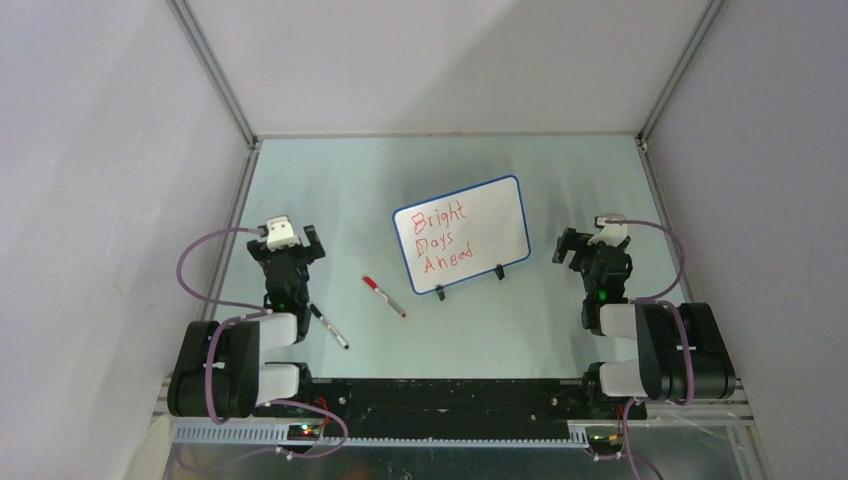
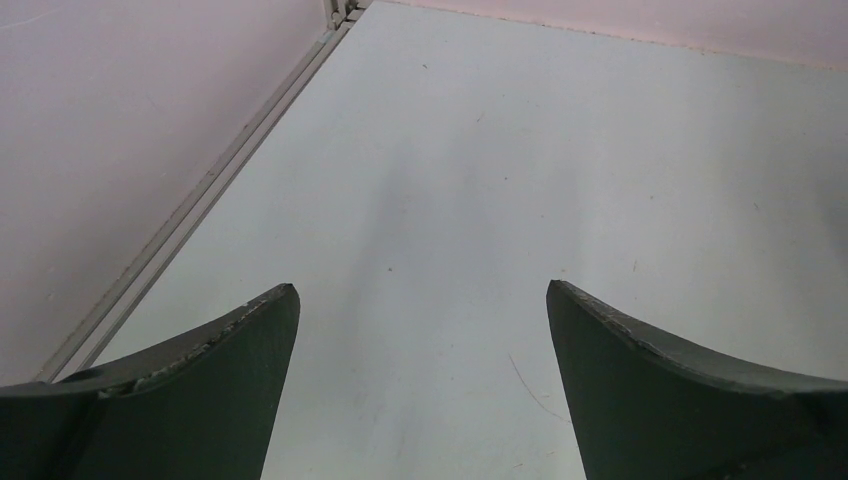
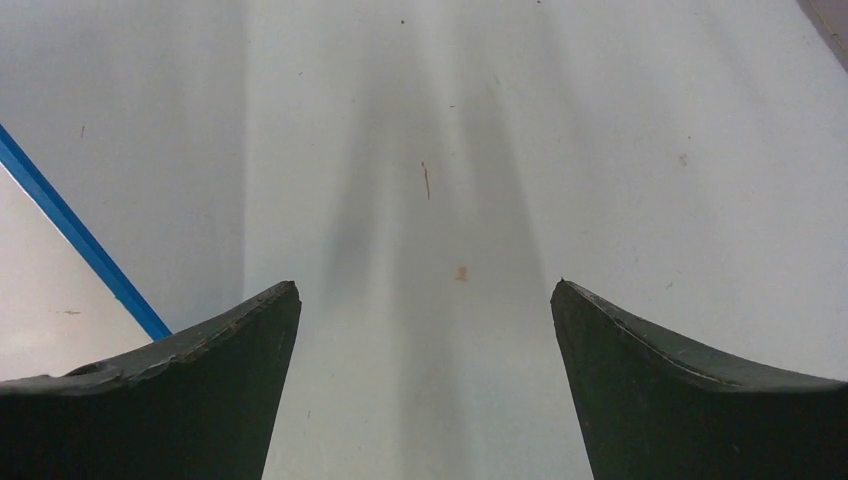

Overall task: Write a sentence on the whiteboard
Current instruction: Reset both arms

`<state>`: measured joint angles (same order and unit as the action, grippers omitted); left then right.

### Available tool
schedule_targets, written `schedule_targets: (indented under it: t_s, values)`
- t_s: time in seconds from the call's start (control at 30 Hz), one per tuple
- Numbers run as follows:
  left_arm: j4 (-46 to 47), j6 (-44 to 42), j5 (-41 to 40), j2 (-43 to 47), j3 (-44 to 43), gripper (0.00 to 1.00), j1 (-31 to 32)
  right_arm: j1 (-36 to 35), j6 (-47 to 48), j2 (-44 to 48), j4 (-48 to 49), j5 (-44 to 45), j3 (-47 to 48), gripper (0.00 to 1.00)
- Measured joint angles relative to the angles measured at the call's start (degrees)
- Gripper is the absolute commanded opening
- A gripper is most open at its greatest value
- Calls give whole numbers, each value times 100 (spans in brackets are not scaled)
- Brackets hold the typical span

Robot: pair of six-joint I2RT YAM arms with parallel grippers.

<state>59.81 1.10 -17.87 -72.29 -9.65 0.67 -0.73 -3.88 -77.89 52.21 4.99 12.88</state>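
The whiteboard (image 1: 480,225), white with a thin blue rim, stands tilted on two black clip feet near the table's middle. On its left half is the sentence (image 1: 441,239) in red, three lines reading "Bright Days Ahead". My left gripper (image 1: 297,240) hangs open over bare table to the board's left, nothing between its fingers (image 2: 200,390). At the board's right my right gripper (image 1: 570,245) is open too and holds nothing. The right wrist view catches the board's blue edge (image 3: 75,232) at its left, beside the left finger (image 3: 190,390).
A red-capped marker (image 1: 384,297) lies on the table just left of the board's near corner. A black-capped marker (image 1: 329,327) lies nearer my left arm. Grey walls with metal rails enclose the table (image 1: 420,170) on three sides.
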Motion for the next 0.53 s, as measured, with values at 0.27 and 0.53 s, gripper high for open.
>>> schedule_targets:
  t_s: [0.27, 0.53]
  values:
    - [-42, 39, 0, 0, 0, 99, -2, 9, 0, 0, 28, -35, 0, 99]
    - [-44, 39, 0, 0, 0, 99, -2, 9, 0, 0, 39, -37, 0, 99]
